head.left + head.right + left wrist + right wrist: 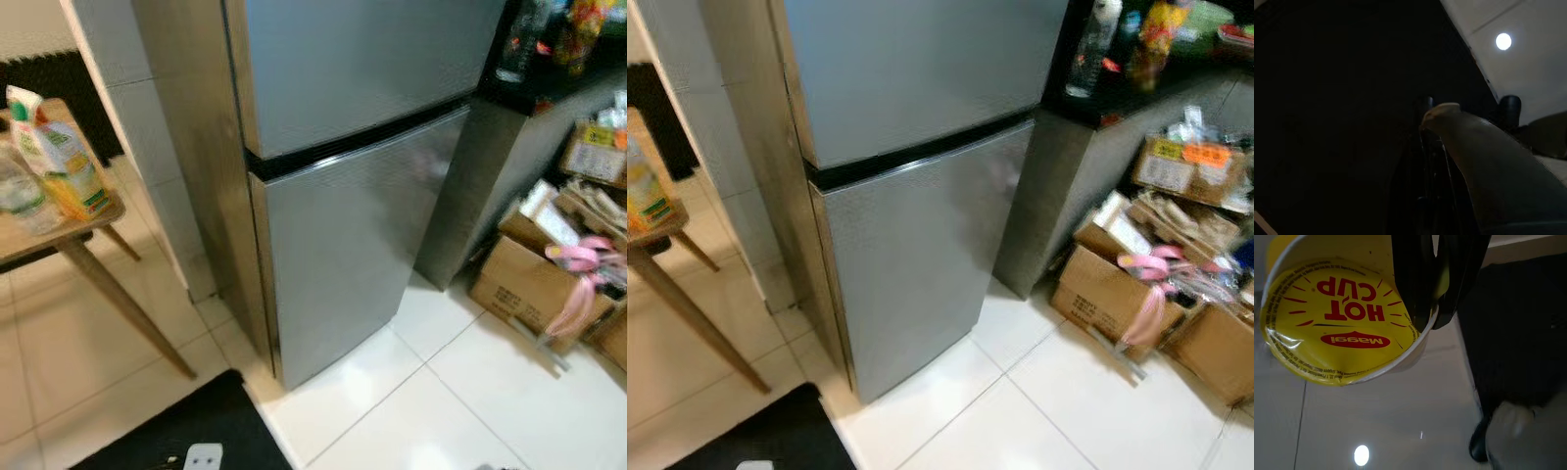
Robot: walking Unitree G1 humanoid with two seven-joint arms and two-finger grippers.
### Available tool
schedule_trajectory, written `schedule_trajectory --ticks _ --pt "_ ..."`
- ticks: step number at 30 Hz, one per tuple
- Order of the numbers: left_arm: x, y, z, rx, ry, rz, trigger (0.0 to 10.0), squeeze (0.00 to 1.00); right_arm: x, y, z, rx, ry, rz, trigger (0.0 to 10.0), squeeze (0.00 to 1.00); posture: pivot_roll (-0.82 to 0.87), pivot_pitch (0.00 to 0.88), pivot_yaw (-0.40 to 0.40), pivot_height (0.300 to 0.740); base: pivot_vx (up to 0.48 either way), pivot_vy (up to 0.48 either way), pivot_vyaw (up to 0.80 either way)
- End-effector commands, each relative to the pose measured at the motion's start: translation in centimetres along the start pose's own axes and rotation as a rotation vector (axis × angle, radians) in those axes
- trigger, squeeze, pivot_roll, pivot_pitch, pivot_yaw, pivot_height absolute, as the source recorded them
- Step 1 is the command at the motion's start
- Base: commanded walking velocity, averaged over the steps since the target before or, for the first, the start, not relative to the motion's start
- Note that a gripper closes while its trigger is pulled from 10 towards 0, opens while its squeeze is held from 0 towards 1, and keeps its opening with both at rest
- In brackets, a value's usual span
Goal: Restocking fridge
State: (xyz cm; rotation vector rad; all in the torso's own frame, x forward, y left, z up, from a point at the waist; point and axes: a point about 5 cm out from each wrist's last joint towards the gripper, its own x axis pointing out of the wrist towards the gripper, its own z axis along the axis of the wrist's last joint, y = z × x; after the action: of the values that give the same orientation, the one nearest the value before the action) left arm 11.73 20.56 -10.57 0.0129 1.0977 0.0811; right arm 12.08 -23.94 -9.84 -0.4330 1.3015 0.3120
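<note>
The right gripper (1434,308) is clamping its two black fingers together on the rim of a yellow Maggi Hot Cup noodle cup (1342,323), which is hanging roughly upright above pale floor tiles (1376,431) with its loose foil lid, printed in red lettering, facing the wrist camera. The left gripper (1425,147) is hanging in deep shade, and whether its fingers are apart or together cannot be told. Ahead, a grey two-door fridge (353,196) is standing with both doors shut. To its left, a wooden table (59,235) is carrying a juice carton (59,157). To the right, open cardboard boxes (549,274) are holding papers and pink items on the floor
</note>
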Motion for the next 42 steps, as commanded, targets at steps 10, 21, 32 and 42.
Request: schedule_trajectory --ticks 10,21,32,42 --pt "-0.15 0.29 -0.66 0.003 0.015 0.016 10.0 0.00 0.06 0.24 0.40 -0.006 -0.015 0.016 10.0 0.00 -0.07 0.001 -0.047 0.740 0.000 0.000 0.80" --pt "-0.10 0.24 -0.37 0.051 0.004 0.030 10.0 0.00 0.06 0.21 0.33 -0.025 -0.013 0.001 10.0 0.00 -0.07 0.000 -0.047 0.740 0.000 0.000 0.80" --pt "-0.09 0.17 -0.51 0.041 0.020 0.015 10.0 0.00 0.05 -0.01 0.24 -0.019 -0.004 -0.032 10.0 0.00 -0.07 0.000 -0.046 0.740 0.000 0.000 0.00" --pt "-0.09 0.04 -0.63 0.035 0.031 0.004 10.0 0.00 0.09 0.17 0.24 -0.018 -0.004 -0.028 10.0 0.00 -0.07 0.000 -0.046 0.740 0.000 -0.288 0.00"
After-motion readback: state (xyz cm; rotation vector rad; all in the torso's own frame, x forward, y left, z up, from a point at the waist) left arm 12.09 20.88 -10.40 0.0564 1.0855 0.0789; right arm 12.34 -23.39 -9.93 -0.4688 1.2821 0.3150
